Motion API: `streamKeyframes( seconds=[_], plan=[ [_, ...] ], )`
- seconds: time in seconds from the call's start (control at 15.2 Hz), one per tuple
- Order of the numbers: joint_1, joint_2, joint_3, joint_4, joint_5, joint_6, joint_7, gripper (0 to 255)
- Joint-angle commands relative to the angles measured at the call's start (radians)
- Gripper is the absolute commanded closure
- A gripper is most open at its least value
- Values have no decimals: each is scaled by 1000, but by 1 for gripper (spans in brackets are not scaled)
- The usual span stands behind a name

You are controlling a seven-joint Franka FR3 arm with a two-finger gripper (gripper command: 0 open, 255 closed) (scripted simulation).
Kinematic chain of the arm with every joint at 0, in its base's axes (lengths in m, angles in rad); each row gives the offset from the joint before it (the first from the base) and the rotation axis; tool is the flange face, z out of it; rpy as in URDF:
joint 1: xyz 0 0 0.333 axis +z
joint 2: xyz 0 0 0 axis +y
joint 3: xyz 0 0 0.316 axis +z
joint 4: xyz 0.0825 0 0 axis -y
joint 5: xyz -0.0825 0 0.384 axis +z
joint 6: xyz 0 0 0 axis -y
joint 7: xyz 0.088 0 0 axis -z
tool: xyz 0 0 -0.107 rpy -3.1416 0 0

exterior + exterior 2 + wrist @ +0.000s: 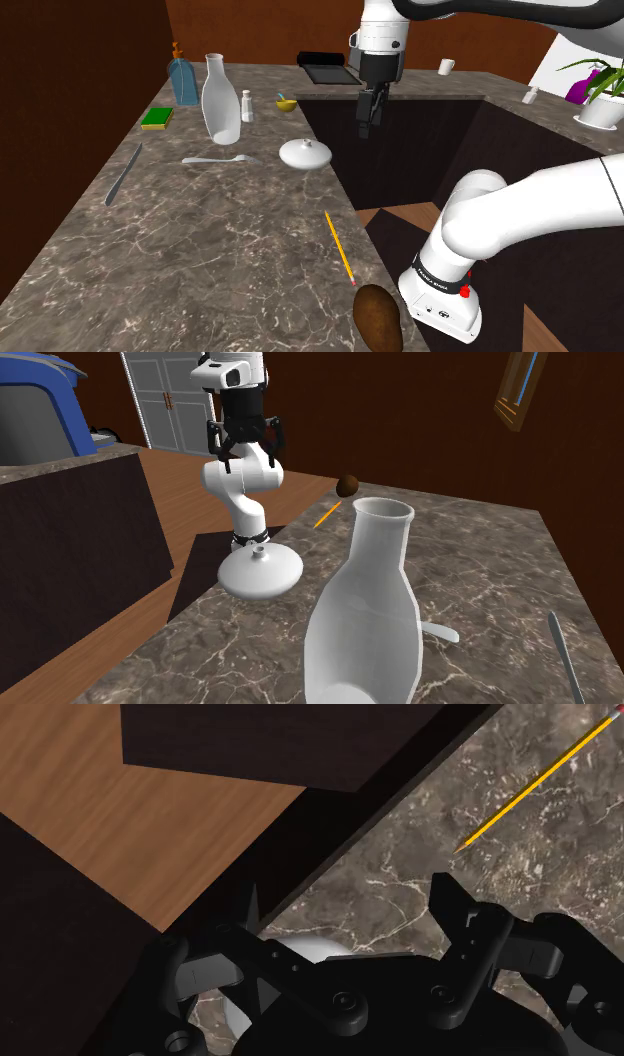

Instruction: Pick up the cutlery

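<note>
On the marble counter (220,250), left of centre in the shoulder view, you see the white piece of cutlery (214,159) lying flat. It is just below the white vase (220,98) and left of the white lid (306,154). A grey knife (122,176) lies further left, near the counter's left edge. Below both, the marble is bare. The counter's right edge runs just past the lid and the pencil (338,247); beyond it is a dark drop. The gripper (367,125) hangs over that drop, upper centre, well apart from the white piece of cutlery, with its fingers spread apart and holding nothing.
</note>
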Motion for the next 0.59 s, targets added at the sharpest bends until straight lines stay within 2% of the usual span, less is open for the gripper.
streamKeyframes(
  seconds=[0.0, 0.53],
  plan=[
    [0, 0, 0, 0, 0, 0, 0, 0],
    [32, 302, 31, 122, 18, 170, -48, 0]
  ],
)
